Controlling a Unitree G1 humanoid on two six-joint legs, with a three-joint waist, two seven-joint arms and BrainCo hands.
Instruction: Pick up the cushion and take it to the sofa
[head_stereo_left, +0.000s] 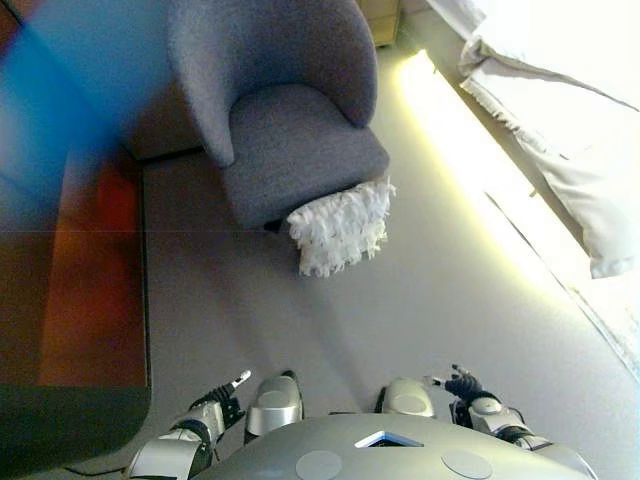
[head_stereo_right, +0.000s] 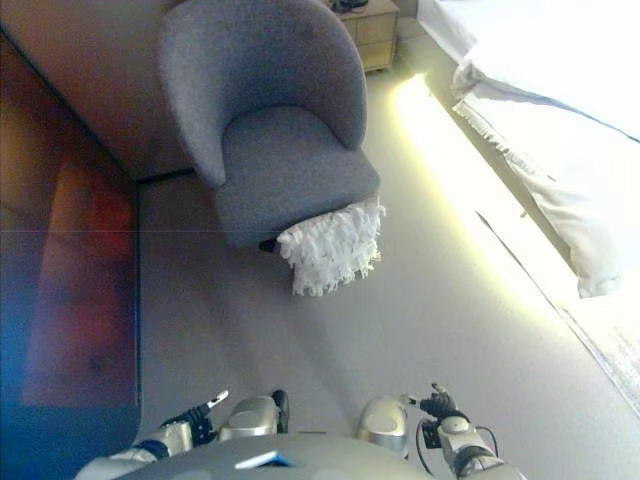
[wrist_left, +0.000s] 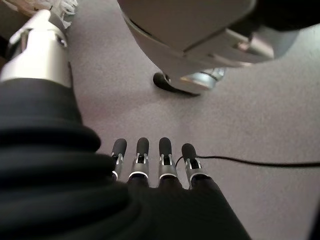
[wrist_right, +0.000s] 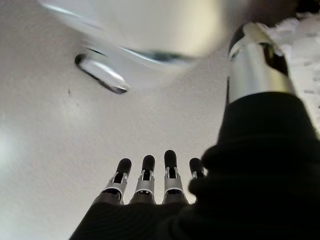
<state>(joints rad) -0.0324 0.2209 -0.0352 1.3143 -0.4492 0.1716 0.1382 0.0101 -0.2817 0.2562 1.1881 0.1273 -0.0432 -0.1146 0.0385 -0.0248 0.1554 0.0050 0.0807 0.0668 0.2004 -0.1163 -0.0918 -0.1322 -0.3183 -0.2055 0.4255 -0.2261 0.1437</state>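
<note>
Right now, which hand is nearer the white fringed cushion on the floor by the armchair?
Roughly level; neither is clearly nearer. The cushion leans against the armchair, well ahead; left hand and right hand hang low, empty.

The armchair (head_stereo_right: 275, 120) is plain grey-blue fabric. The cushion (head_stereo_right: 330, 247) leaning at its front is white and shaggy with fringe. The carpet (head_stereo_right: 330, 350) is an even pale grey. The bedding (head_stereo_right: 560, 150) is white, and the small cabinet (head_stereo_right: 372, 32) is light wood.
</note>
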